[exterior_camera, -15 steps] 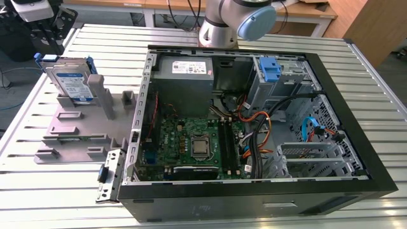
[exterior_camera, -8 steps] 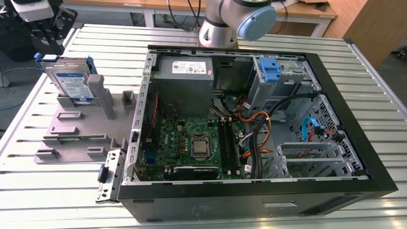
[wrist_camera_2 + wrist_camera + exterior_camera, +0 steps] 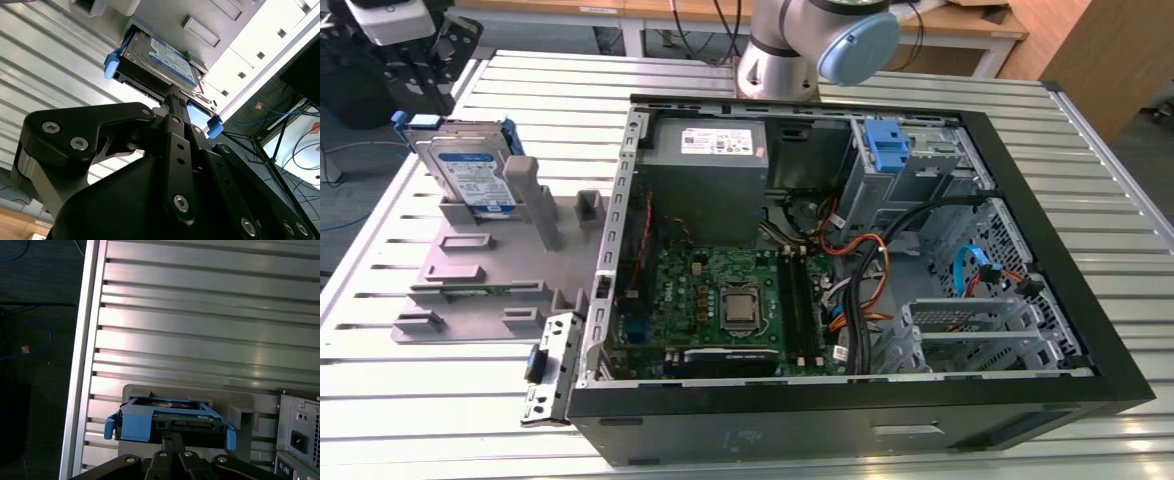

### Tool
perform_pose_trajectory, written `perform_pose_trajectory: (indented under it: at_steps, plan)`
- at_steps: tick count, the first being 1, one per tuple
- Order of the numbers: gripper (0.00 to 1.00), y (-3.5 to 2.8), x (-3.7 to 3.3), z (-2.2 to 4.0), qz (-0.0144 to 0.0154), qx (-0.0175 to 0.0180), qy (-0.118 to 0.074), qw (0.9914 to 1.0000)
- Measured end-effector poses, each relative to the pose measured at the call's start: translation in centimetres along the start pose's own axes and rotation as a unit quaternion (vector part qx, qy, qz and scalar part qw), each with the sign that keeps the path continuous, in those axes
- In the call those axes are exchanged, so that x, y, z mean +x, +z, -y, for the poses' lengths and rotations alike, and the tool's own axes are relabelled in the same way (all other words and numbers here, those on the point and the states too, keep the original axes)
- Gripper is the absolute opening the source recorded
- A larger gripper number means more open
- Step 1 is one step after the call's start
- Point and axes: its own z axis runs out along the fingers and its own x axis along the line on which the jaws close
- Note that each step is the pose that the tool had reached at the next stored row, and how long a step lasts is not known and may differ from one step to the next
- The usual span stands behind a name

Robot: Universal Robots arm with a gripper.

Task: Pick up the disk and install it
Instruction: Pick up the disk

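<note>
Pincer (image 3: 171,97) closest to lens in both wrist views: black linkage, fingers pressed together, nothing visible between them; tips sit right at the disk's upper edge, can't tell if they touch it.

The disk (image 3: 165,60) stands on its short edge in a grey fixture (image 3: 480,270); long axis roughly upright, a little tilted; connector end points up at the pincer, other end down in the fixture slot; labelled face is turned toward the exterior camera, to the front of that view. In the exterior view it sits at the far left part of the fixture, well apart from the case's drive bay.

Surface: bench (image 3: 427,400) of ribbed aluminium slats; fixture lies flat on it, just beside the case on the exterior view's left; case lies on its side, lid off, with motherboard (image 3: 720,290), grey power supply (image 3: 707,160), cable bundles and a bare blue bracket (image 3: 887,145) inside. Arm (image 3: 807,45) rises behind the case.

Room: wooden furniture behind the bench; dark floor with loose blue cable in the first wrist view.

Disk look: flat silver metal body; white-and-blue label; blue plastic caddy rails along both long sides, with a tab sticking out at each upper corner.
</note>
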Motion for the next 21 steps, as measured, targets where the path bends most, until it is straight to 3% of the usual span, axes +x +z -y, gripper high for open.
perform_pose_trajectory:
  at_steps: [5,10,21]
  plan:
    - [0.11,0.0,0.0,0.0,-0.0016,0.0008,-0.038,0.99927]
    - [0.11,0.0,0.0,0.0,-0.0031,0.0015,-0.076,0.9971]
    - [0.11,0.01,0.0,0.0,-0.0033,0.0017,-0.082,0.99665]
